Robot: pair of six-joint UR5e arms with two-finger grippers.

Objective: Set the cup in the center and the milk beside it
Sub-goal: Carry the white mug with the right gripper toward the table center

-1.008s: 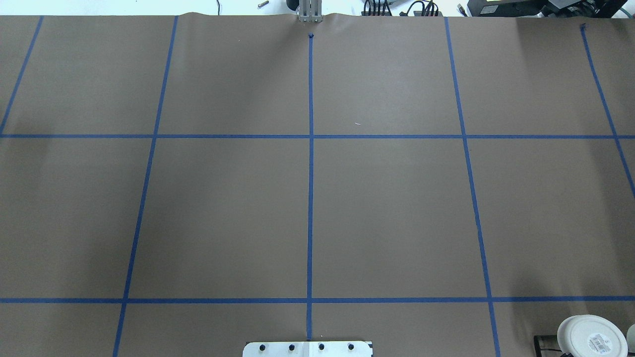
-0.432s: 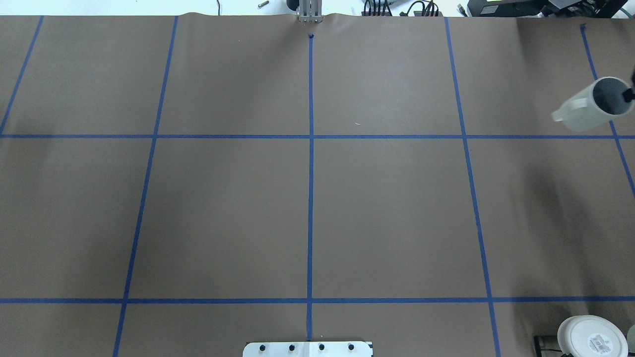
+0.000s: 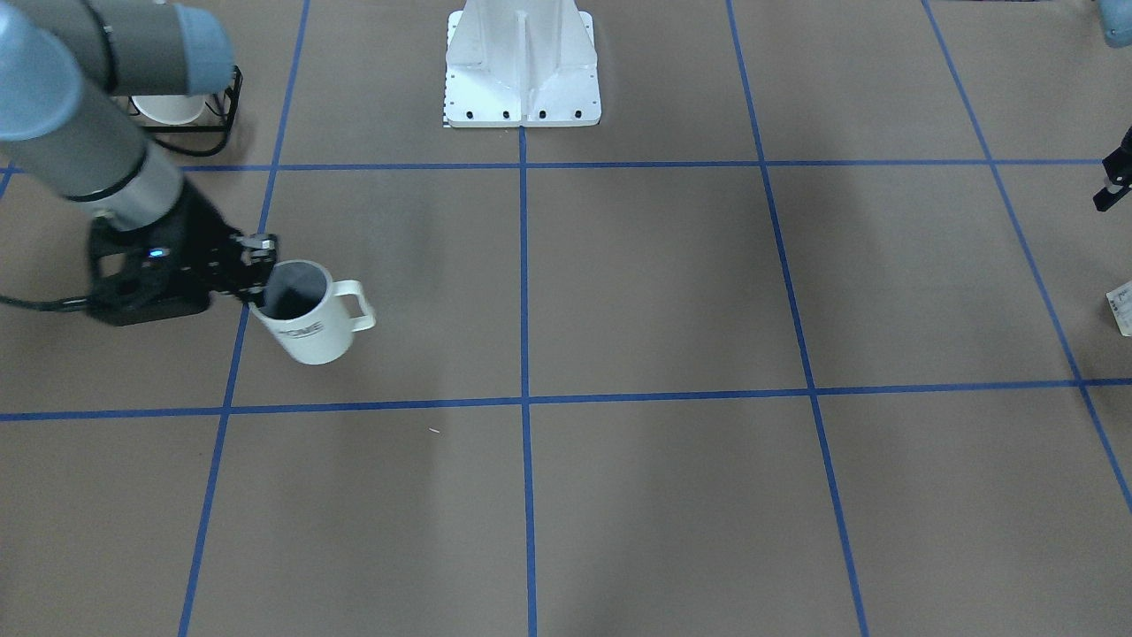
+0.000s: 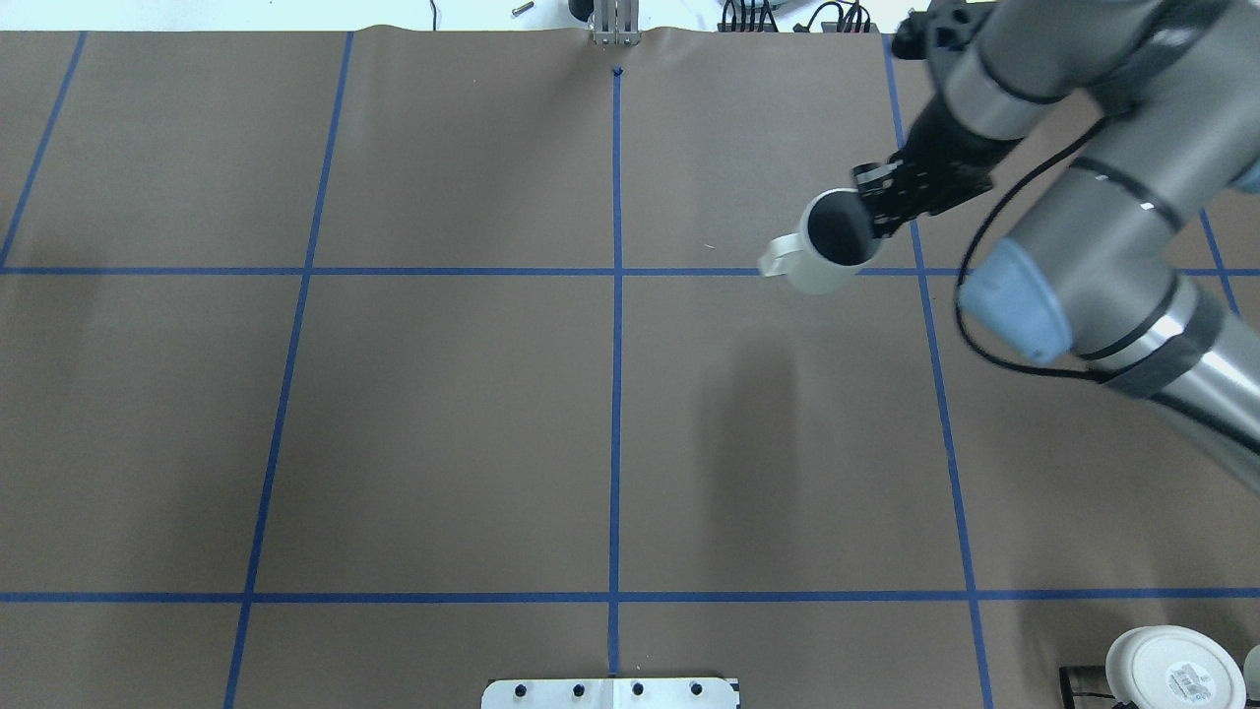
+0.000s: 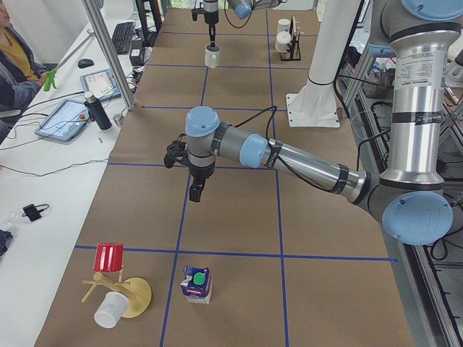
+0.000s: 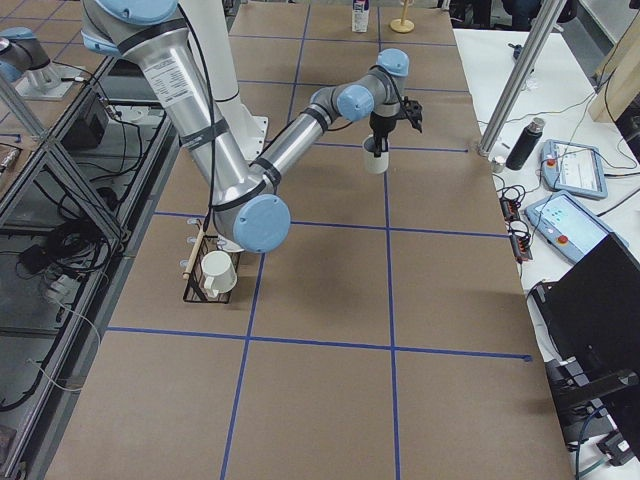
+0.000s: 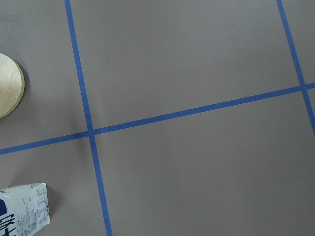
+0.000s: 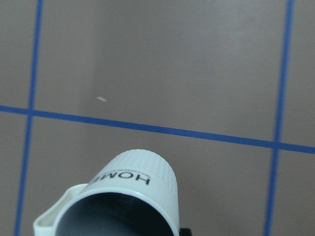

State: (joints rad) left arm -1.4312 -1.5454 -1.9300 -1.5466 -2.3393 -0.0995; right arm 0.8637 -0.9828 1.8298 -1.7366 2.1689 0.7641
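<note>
My right gripper (image 4: 874,212) is shut on the rim of the cup (image 4: 830,243), a white mug with a dark inside and "HOME" lettering (image 3: 305,329). It holds the cup tilted above the table, right of the center (image 4: 551,423), handle toward the middle line. The cup also fills the bottom of the right wrist view (image 8: 133,196). The milk (image 5: 196,283), a blue and white carton with a green cap, stands at the table's left end; its corner shows in the left wrist view (image 7: 22,211). My left gripper (image 5: 195,189) hangs above the table short of the milk; I cannot tell whether it is open.
A black rack with white mugs (image 4: 1171,670) stands at the near right corner. A wooden stand (image 5: 130,296) with a red cup (image 5: 108,256) and a white cup (image 5: 108,312) is beside the milk. The white robot base (image 3: 522,71) sits mid-table at the robot's edge.
The right arm has swung in from the right edge with the cup, moving it left toward the middle line. At first neither was in view.
</note>
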